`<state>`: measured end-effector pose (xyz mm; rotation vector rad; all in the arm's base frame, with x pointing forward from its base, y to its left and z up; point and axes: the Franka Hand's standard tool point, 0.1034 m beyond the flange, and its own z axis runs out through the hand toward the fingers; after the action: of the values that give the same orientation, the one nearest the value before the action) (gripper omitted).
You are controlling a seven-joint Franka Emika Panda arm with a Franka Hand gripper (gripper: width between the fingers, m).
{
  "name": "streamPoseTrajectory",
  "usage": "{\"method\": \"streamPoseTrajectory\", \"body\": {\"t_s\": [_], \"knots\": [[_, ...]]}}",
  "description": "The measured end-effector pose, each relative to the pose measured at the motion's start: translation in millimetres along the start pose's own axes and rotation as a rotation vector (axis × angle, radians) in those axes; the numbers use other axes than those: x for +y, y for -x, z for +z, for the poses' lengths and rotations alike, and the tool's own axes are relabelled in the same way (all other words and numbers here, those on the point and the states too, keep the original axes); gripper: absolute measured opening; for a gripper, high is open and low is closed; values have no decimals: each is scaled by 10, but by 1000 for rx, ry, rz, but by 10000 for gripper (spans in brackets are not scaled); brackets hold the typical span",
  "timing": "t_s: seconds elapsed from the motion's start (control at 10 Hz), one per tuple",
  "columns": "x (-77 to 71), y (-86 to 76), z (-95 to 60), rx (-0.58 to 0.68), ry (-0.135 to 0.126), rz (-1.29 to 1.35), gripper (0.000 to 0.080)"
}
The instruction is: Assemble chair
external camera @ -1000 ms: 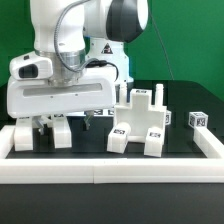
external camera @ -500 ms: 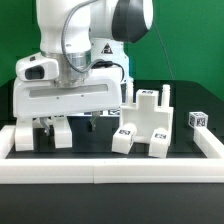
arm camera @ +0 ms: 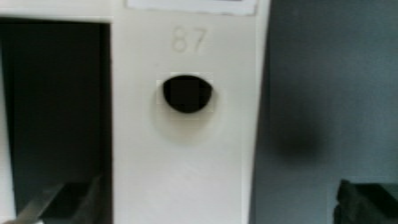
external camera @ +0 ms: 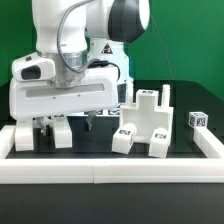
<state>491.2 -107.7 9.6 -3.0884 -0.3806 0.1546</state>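
Note:
A partly joined chair point(external camera: 142, 124) of chunky white tagged blocks stands right of the middle in the exterior view. At that view's left, a separate white chair part point(external camera: 57, 135) stands on the black table under my hand. My gripper point(external camera: 62, 124) hangs over it, open. In the wrist view that part point(arm camera: 187, 120) is a flat white face with one round dark hole point(arm camera: 185, 94). It lies between my dark fingertips point(arm camera: 59, 203), which stand apart on either side without touching it. My gripper point(arm camera: 214, 206) holds nothing.
A small white tagged cube point(external camera: 198, 119) sits at the exterior view's far right. A long white border rail point(external camera: 112, 173) runs along the front and up both sides. The arm's bulky white hand housing point(external camera: 65, 95) hides the table behind it.
The arm shifted slightly toward the exterior view's right, then came back to the left. The jaws stayed open and the partly joined chair moved slightly right.

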Motion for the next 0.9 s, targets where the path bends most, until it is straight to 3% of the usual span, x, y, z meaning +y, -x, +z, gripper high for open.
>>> {"method": "streamPoseTrajectory", "body": {"t_s": [0.4, 0.9], "knots": [[88, 80, 39, 20, 26, -66, 649], [101, 100, 50, 16, 23, -51, 649]]}}
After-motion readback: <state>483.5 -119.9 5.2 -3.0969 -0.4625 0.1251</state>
